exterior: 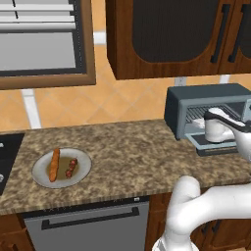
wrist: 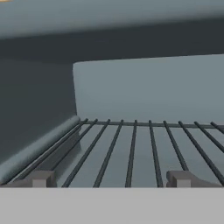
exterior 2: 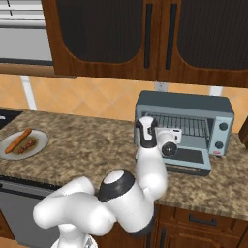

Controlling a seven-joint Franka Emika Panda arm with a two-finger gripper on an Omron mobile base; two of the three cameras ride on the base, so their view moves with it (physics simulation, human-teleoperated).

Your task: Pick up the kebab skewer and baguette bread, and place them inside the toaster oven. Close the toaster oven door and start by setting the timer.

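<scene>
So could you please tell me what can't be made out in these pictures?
- Gripper: in the right base view, its fingers are hidden behind the robot's hand.
- Toaster oven: right side cut off by the left base view's edge; its door is partly covered by the arm.
- Kebab skewer: too small to count its chunks.
- Baguette: no surface detail at that distance.

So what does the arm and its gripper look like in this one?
The arm is glossy white, made of rounded, bulbous links with dark grey caps at the joints. No cables or markings show. The hand is a white block with a round dark lens on its side. The gripper has two small, square grey-brown fingertips.
</scene>
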